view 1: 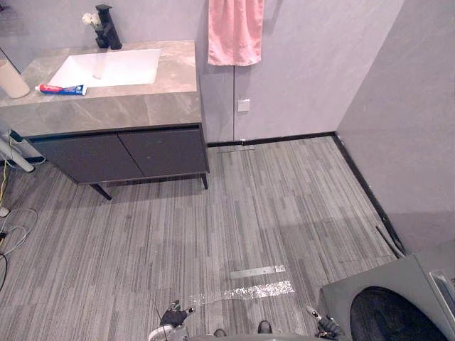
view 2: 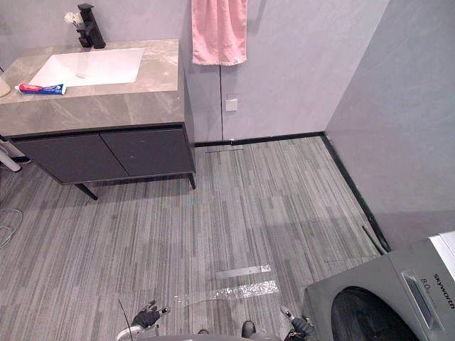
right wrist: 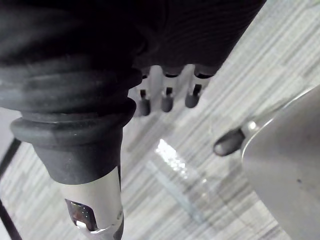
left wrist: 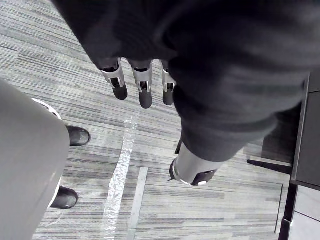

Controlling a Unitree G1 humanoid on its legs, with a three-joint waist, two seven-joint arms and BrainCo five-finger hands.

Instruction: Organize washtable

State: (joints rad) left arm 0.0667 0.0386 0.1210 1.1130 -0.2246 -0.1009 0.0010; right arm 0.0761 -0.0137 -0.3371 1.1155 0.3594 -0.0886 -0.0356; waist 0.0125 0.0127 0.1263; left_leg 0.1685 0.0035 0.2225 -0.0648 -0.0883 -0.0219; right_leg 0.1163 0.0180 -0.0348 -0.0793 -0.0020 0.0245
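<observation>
Grey stone-topped washtable (view 1: 121,110) well apart by the wall, with red-and-blue toothpaste tube (view 1: 62,89) beside its white sink (view 1: 114,67); seemingly approach step, left hand (view 1: 174,316) and right hand (view 1: 328,327) low, straight-fingered, empty; next calls for walking close.

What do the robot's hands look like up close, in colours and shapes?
The left hand and the right hand look alike. Each has a dark ribbed cover, like a rubber sleeve, over its back and wrist. Past the cover comes a row of slim silver fingers ending in dark rounded tips, and a thicker silver thumb is set apart from them.
</observation>
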